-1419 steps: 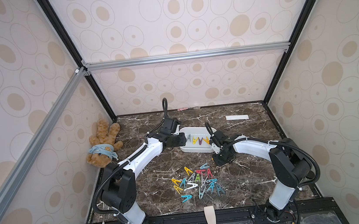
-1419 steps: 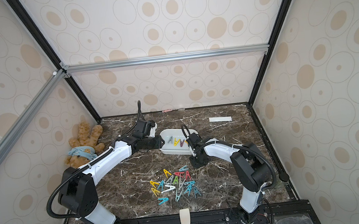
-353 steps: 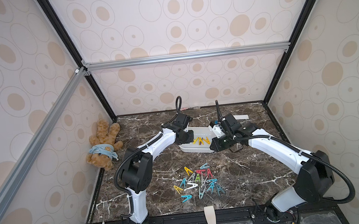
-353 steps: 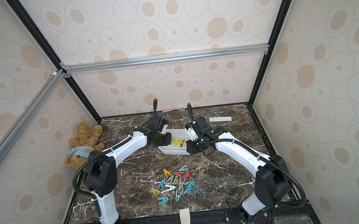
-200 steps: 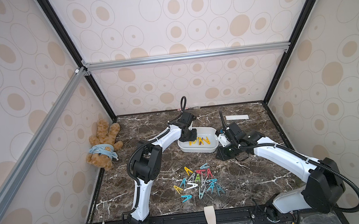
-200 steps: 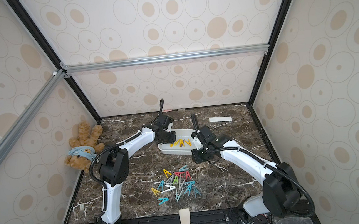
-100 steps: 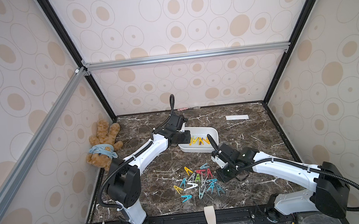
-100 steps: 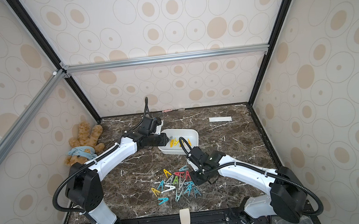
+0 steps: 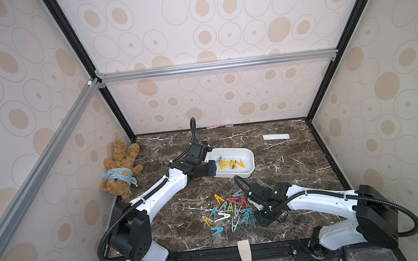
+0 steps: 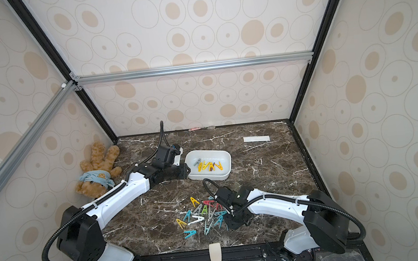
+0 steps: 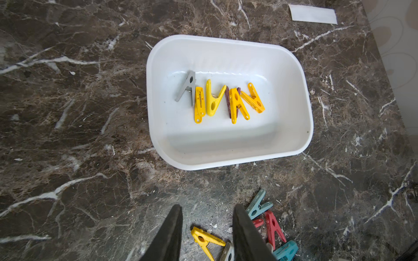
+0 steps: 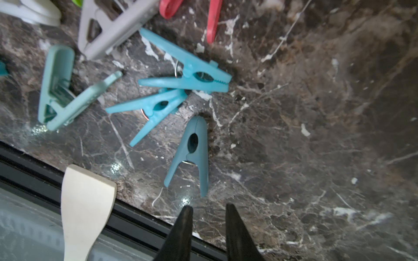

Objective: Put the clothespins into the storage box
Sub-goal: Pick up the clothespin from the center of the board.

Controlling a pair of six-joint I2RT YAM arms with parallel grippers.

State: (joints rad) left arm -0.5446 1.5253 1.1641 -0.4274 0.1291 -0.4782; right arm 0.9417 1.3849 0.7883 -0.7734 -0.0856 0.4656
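box point(image 9: 248, 158) mid-table point(image 9: 292, 180), far of centre | six pins point(image 9: 230, 164) inside: grey, four yellow, purple | pile point(image 9: 231, 211) loose, near of box | left gripper point(image 11: 207, 210) spread, empty | right gripper point(image 12: 208, 206) slightly spread, empty, just beside teal pin point(image 12: 194, 153)

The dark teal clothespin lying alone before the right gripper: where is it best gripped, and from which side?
Grip the dark teal clothespin across its narrow joined head, beside the oval hole, coming straight down from above. It lies flat on the table, its two long edges free; the splayed legs toward the right gripper spread wider.
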